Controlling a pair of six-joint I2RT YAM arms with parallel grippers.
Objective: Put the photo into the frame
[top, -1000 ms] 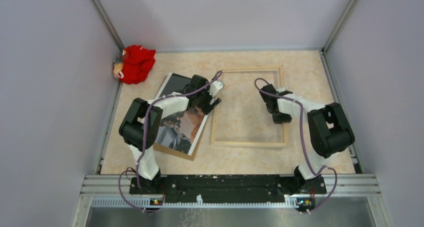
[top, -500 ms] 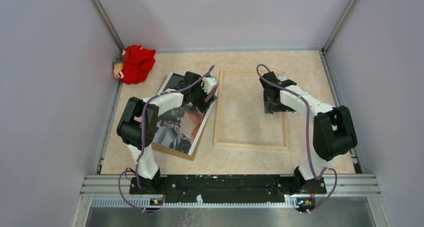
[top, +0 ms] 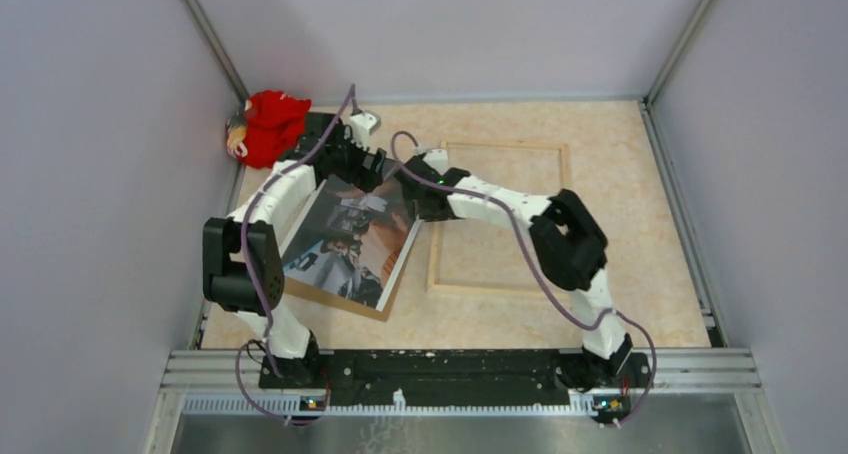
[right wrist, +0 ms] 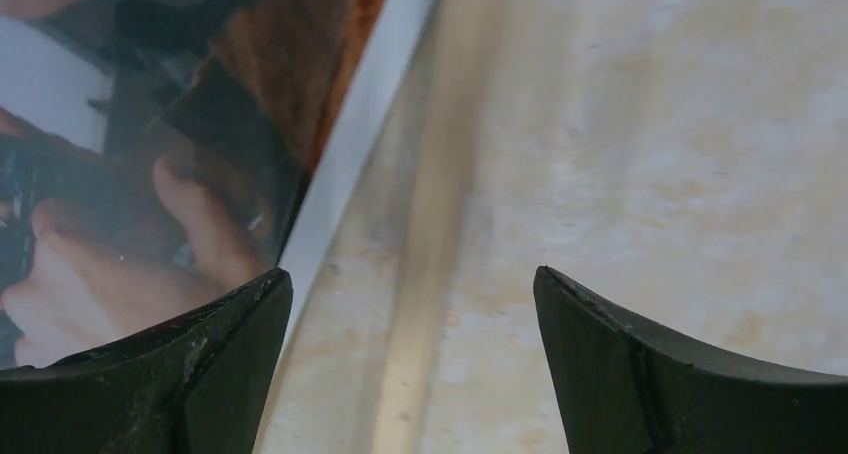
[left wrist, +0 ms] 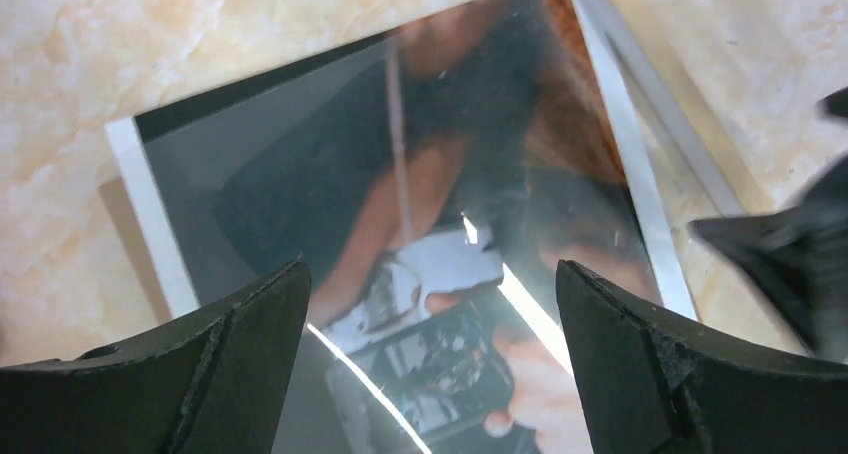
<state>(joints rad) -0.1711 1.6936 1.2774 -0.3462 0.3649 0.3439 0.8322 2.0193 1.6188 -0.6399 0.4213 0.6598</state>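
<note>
Beige marbled table (top: 625, 224) carried everything. The frame (top: 510, 146) lay wood-side up at centre right. Just left of it the photo (top: 350, 244) lay face-up and askew on a brown backing board (top: 335, 302), not yet inside the frame. The left gripper (top: 364, 160) hovered over the photo's far edge, its jaws spread wide with nothing between them. The right gripper (top: 415, 202) hung at the photo's right edge beside the frame's left rail, likewise spread and empty.

The step looked to be getting a hold on the print. Thin and glossy, it would probably slip, so one finger ought to slide under the white border (right wrist: 350, 144) while the other came down on top, pinching only the margin. Raising both sides evenly should avoid a crease. Whether any corner already stood off the board could not be told.
</note>
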